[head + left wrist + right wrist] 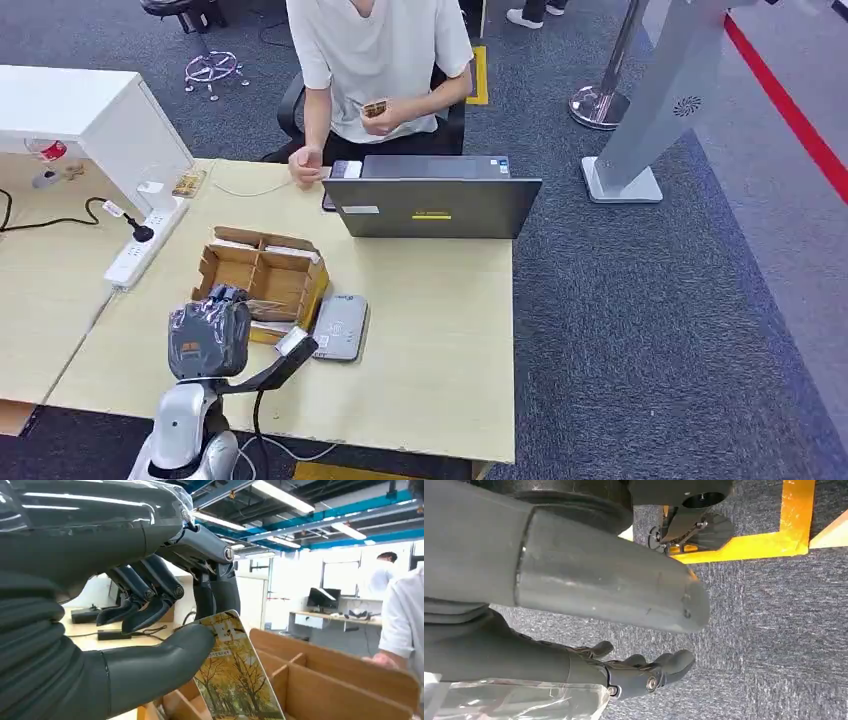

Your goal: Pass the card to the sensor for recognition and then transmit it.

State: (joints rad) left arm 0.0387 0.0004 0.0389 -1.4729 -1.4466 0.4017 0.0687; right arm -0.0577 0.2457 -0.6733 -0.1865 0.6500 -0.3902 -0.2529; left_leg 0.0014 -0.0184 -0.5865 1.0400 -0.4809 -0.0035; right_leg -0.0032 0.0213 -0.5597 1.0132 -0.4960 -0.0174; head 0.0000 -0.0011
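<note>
Yellow-leaved, the glossy tree-print card (234, 680) is pinched between thumb and fingers of the left hand (165, 625) above the brown cardboard divider box (262, 275). Best carried level rightward, flat over the grey sensor pad (340, 327). The right hand (624, 672) hangs released.

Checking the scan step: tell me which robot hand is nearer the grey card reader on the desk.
Left. The left hand pinches a card above the cardboard box, right beside the card reader. The right hand hangs over carpet, away from the desk.
</note>
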